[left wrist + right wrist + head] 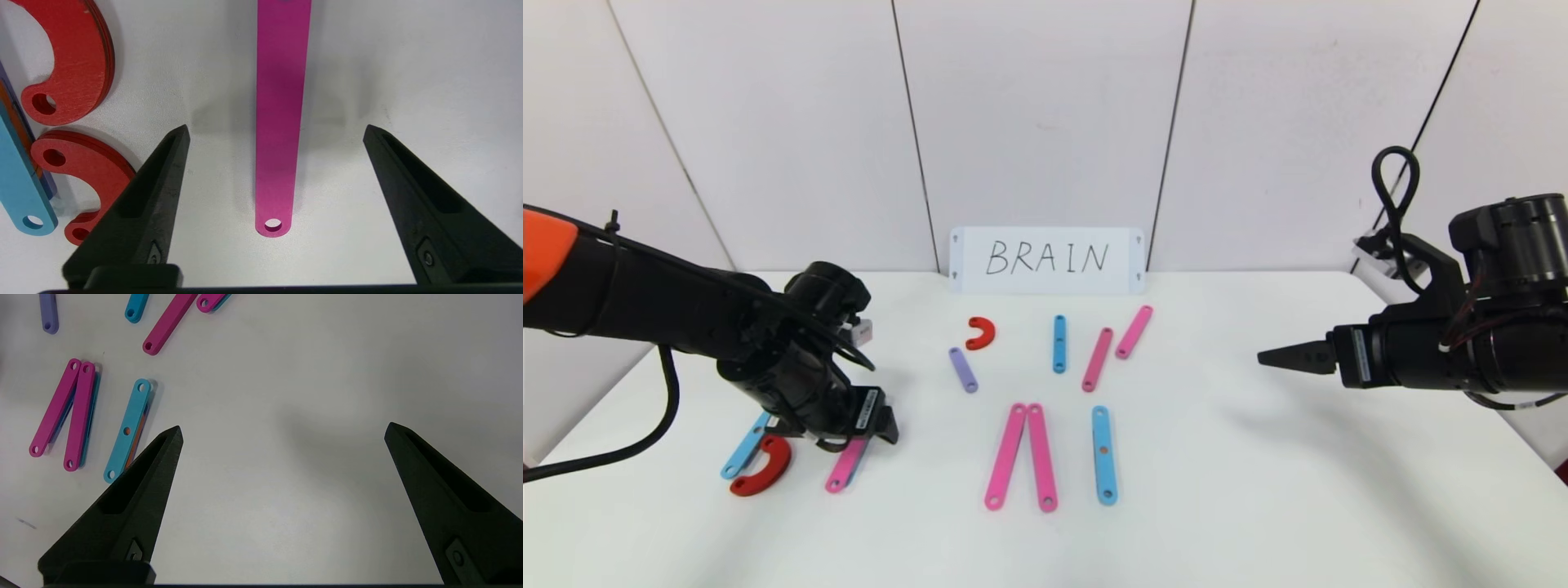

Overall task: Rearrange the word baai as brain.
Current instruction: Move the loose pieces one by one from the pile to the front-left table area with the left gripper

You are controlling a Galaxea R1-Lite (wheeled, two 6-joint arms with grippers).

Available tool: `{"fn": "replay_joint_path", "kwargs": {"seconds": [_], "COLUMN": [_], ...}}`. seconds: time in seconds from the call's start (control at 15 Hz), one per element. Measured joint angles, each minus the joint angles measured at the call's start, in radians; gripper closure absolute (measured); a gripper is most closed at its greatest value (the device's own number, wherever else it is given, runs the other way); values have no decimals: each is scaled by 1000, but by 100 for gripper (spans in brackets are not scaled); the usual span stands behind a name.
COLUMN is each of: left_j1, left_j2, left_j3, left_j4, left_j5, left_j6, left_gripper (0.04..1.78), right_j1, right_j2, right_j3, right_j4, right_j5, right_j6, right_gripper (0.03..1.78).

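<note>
The letter pieces lie spread over the white table [1258, 490]. At the front left, a pink bar [845, 465] lies beside a blue bar [742, 449] and a red arc [761, 469]. My left gripper [882, 425] is open just above that pink bar. In the left wrist view the pink bar [278, 122] lies flat between the spread fingers, touching neither, and two red arcs [77, 61] [86, 171] lie to one side. Two long pink bars [1006, 457] [1041, 459] meet at their tops in the middle. My right gripper [1274, 357] hovers open and holds nothing at the right.
A long blue bar [1103, 455] lies right of the pink pair. Farther back are a small red arc [980, 333], a purple bar [963, 370], a blue bar [1059, 344] and two pink bars [1098, 359] [1134, 332]. A white card reading BRAIN [1045, 260] leans on the wall.
</note>
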Motion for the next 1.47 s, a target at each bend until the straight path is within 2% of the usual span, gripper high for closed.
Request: {"fn": "replay_joint_path", "kwargs": {"seconds": [0.13, 0.27, 0.6, 0.93, 1.47], "left_j1": [-20, -36, -85, -134, -153], "left_j2": [-14, -23, 13, 145, 362], "left_j3": [-37, -85, -245, -454, -676], "left_j4": [4, 7, 0, -1, -7], "left_j5": [-1, 2, 33, 73, 130], "left_j6": [-21, -18, -12, -14, -18], "left_gripper": [11, 8, 8, 8, 8], "right_j1": [0, 0, -2, -2, -2], "right_j2": [-2, -2, -5, -4, -1], "right_j3": [0, 0, 1, 0, 1], "right_j4": [0, 0, 0, -1, 0], "right_j5": [0, 0, 0, -2, -2], "right_j6": [0, 1, 1, 1, 1], "right_gripper": [8, 8, 8, 8, 8]}}
